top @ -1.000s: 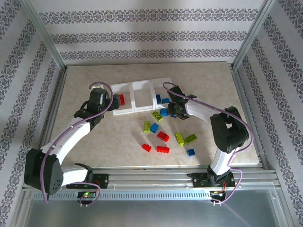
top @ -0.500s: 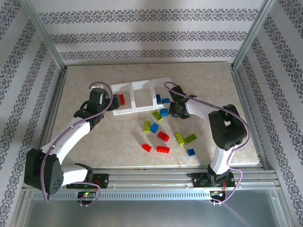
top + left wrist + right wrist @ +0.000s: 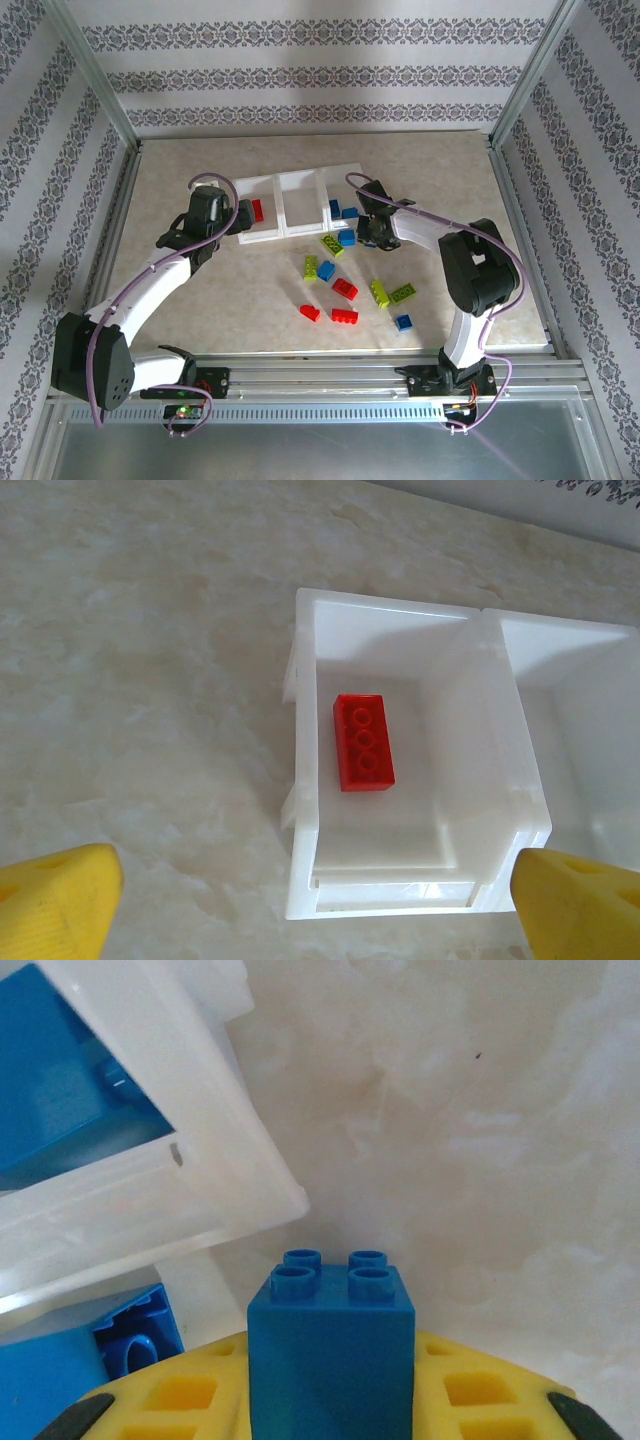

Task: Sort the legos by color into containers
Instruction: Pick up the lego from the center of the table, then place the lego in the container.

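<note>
The containers (image 3: 300, 186) are three joined white bins at mid-table. The left bin (image 3: 304, 660) holds a red brick (image 3: 363, 742). My left gripper (image 3: 318, 908) hangs open over that bin's near wall, and its yellow fingertips (image 3: 55, 900) are spread wide. The right bin holds blue bricks (image 3: 342, 210). My right gripper (image 3: 330, 1385) is shut on a blue brick (image 3: 330, 1345) just off the right bin's corner (image 3: 250, 1185). In the top view the right gripper (image 3: 363, 237) sits in front of that bin. Loose legos in red (image 3: 344, 288), lime (image 3: 379, 293) and blue (image 3: 326, 270) lie on the table.
Another blue brick (image 3: 60, 1375) lies close beside the right gripper's left finger. A lime brick (image 3: 331, 245) rests near the bins' front wall. Metal frame posts and patterned walls ring the table (image 3: 200, 290).
The right gripper's fingers have closed on the blue brick by the right bin. The left arm has stayed still.
</note>
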Controlling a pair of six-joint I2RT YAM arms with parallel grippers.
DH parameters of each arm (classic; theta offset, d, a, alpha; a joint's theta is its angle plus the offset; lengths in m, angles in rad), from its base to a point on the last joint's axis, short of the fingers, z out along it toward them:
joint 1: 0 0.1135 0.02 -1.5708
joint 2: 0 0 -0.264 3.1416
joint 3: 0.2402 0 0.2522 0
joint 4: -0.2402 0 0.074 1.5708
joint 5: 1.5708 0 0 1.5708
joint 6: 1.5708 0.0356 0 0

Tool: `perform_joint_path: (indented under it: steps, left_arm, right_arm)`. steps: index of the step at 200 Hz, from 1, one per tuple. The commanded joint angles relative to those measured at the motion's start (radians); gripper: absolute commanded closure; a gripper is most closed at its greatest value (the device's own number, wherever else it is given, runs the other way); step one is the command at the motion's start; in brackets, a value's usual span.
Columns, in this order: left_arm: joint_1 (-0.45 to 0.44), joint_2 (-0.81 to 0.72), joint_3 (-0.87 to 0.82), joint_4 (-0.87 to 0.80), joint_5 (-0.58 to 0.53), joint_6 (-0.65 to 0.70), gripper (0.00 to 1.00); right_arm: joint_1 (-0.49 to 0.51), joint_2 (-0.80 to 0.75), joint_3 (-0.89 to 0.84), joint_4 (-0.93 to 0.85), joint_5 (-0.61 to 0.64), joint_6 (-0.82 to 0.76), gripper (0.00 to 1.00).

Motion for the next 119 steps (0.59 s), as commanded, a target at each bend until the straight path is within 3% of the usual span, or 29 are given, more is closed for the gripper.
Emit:
perform_joint_path:
  steps: [1, 52, 119]
  left_arm:
    - [0.017, -0.010, -0.019, -0.014, -0.005, -0.014, 0.00]
    - [0.017, -0.008, -0.028, -0.003, 0.004, -0.019, 0.00]
    - [0.017, -0.020, -0.029, -0.012, 0.012, -0.010, 0.00]
  right_arm:
    - [0.022, -0.080, 0.015, -0.038, 0.047, -0.031, 0.73]
    - [0.041, -0.096, 0.098, -0.040, 0.058, -0.099, 0.73]
    - [0.041, 0.081, 0.354, -0.070, 0.069, -0.191, 0.70]
